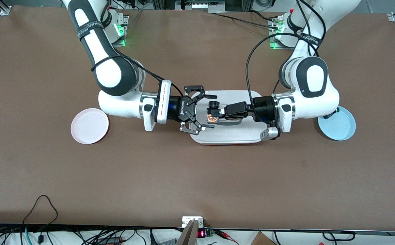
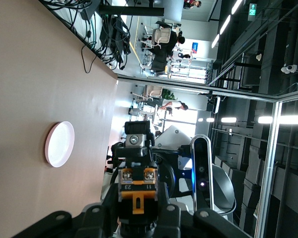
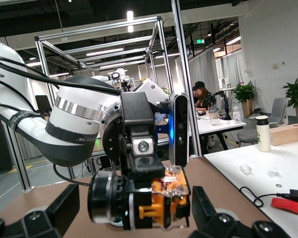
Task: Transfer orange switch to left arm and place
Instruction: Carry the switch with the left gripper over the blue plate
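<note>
box [image 1: 228,137] lid half hidden under end effectors

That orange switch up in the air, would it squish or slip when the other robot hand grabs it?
The orange switch, shut in the left gripper over the box, looks like hard blocky plastic with metal screws, so it probably won't squish. It's tiny, so likely light. Its smooth sides might slip if the left gripper has closed off-centre.

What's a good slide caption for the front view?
Above the box, the left claw has just taken the switch from the open right claw.
</note>
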You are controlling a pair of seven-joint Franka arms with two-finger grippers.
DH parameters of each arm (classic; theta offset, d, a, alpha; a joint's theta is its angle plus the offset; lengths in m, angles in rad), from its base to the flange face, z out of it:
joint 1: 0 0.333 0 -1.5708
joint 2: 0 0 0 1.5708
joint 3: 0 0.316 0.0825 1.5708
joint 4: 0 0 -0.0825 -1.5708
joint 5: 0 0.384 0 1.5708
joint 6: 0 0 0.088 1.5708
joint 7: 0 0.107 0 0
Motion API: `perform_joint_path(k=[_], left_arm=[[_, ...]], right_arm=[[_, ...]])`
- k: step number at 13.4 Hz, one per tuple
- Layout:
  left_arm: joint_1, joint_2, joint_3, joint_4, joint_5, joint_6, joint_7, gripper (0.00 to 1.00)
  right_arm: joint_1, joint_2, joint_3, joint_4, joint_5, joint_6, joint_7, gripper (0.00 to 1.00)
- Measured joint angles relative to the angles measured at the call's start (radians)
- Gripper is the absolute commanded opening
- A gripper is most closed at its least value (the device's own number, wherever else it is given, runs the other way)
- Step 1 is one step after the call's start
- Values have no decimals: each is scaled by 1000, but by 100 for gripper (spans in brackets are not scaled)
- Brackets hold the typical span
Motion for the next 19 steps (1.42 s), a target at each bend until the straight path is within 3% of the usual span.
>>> perform_joint_path(k=[4,7,9,11,14,17,19], left_arm=[[10,0,5,1,15,-10,3,0],[77,-1,12,5,118,-74,3,0],[150,-3,16,19,252,-146,2,0],[230,-15,18,42,464,-221,-15,0],[344,-47,20,55,872,-320,-39,0],[426,-83,23,53,1304,-381,-39,0],[451,-91,23,37,1521,-380,-42,0]], right_arm=[[0,0,0,0,0,0,0,100],[-2,0,-13,-3,0,8,2,100],[-12,-1,-57,-11,0,10,10,100],[-43,-12,-83,-33,0,9,62,100],[-80,-51,-89,-97,-22,10,255,100],[-106,-109,-91,-180,-139,27,514,100],[-136,-147,-93,-228,-283,31,726,100]])
